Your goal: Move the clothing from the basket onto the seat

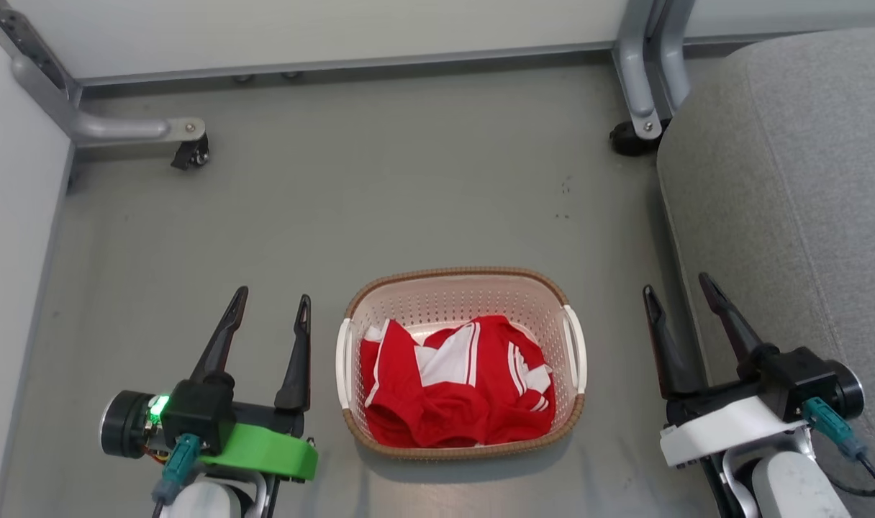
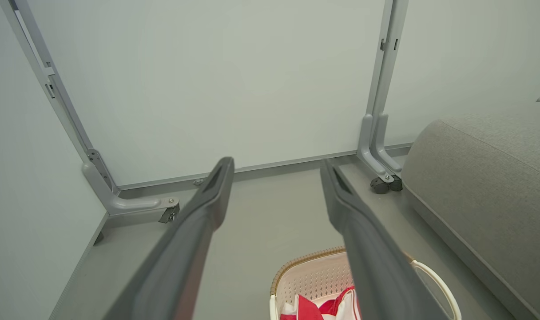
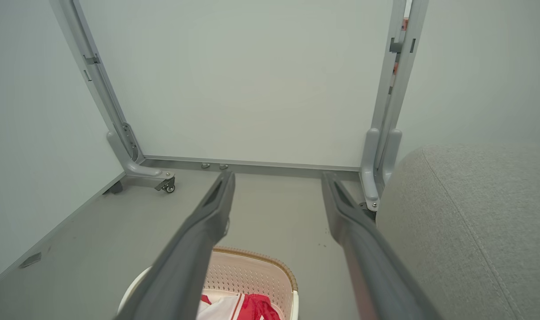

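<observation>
I have the basket [image 1: 458, 274] on the grey floor [image 1: 337, 201] straight ahead of me, and I place everything else from it. The clothing [image 1: 452, 392] is inside the basket. It is red fabric with white stripes and white panels, bunched in a heap toward the basket's near end, with the pale perforated far wall showing above it.

The left jaws sit left of the basket, level with its far half. They stand wide apart with nothing between them, and the dark fingers [image 1: 298, 363] point away from me, clear of the basket's left handle [image 1: 343, 360].

The right jaws sit right of the basket, also spread wide and empty. Their fingers [image 1: 665, 352] lie along the edge of the seat [image 1: 790, 180]; I cannot tell whether they touch it. The seat is a big grey cushion running along the basket's right side, apart from it.

Beyond the basket, grey frame legs on castors [image 1: 191, 152] stand at far left and far right.
</observation>
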### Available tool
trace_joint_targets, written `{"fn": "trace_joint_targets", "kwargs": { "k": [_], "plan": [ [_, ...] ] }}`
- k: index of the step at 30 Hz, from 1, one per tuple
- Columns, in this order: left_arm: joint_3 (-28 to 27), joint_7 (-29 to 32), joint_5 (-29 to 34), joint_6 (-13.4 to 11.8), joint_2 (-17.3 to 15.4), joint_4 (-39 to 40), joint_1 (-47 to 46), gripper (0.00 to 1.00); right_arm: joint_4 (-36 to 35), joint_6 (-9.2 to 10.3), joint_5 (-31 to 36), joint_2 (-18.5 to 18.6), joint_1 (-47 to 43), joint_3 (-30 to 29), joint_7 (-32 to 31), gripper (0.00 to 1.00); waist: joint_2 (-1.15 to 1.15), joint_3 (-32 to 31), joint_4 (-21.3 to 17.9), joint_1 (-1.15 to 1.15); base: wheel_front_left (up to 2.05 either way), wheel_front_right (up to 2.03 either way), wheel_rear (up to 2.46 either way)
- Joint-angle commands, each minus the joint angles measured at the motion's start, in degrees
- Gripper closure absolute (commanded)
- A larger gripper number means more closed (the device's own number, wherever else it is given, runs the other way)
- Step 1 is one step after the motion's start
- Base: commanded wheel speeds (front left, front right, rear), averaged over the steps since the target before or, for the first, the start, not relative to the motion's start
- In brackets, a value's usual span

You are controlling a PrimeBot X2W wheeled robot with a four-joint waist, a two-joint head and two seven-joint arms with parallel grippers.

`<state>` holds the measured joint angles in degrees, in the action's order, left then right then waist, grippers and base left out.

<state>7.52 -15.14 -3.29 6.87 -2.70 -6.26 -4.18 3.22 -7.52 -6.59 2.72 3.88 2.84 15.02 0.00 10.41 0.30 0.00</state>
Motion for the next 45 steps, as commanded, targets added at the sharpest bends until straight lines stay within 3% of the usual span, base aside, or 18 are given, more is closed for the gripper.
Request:
{"fn": "trace_joint_targets", "kwargs": {
  "k": [1,7,11,18,26,34,37,45],
  "plan": [
    [0.2,0.0,0.5,0.2,-0.3,-0.5,-1.8,0.00,-0.4,0.06,0.2,0.3,1.6,-0.3,0.2,0.00,0.00,6.3,0.4,0.00,0.00,0.00,0.00],
    [3.6,0.0,2.6,0.6,-1.8,-2.3,-7.1,0.00,-1.8,0.06,0.5,0.3,6.1,-1.3,0.2,0.00,0.00,15.0,0.4,0.00,0.00,0.00,0.00],
    [9.3,0.0,3.6,0.7,-4.6,-4.6,-12.1,0.00,-2.7,0.06,0.8,0.3,9.3,-2.1,0.2,0.00,0.00,20.4,0.1,0.00,0.00,0.00,0.00],
    [26.6,0.0,1.9,0.6,-10.4,-13.7,-25.4,0.00,-3.6,0.06,1.1,0.3,14.8,-2.2,0.2,0.00,0.00,28.8,-1.3,0.00,0.00,0.00,0.00],
    [46.1,0.0,-2.0,0.7,-11.6,-26.7,-42.4,0.00,-5.0,0.07,0.3,0.3,19.0,-2.7,0.2,0.00,0.00,36.7,-3.0,0.00,0.00,0.00,0.00],
    [63.7,0.0,-6.3,0.7,-10.9,-38.7,-55.3,0.00,-6.4,0.07,-0.8,0.2,21.2,-3.9,0.2,0.00,0.00,42.6,-4.9,0.00,0.00,0.00,0.00],
    [65.7,0.0,-6.3,0.7,-9.1,-42.9,-57.9,0.00,-6.5,0.06,-1.3,0.2,21.1,-4.4,0.2,0.00,0.00,43.8,-5.0,0.00,0.00,0.00,0.00],
    [65.8,7.1,2.6,0.6,-2.7,-52.6,-56.0,0.00,-5.4,0.07,-3.3,0.2,21.3,-3.0,0.2,0.00,0.00,45.2,-6.4,0.00,0.00,0.00,0.00]
  ]
}}
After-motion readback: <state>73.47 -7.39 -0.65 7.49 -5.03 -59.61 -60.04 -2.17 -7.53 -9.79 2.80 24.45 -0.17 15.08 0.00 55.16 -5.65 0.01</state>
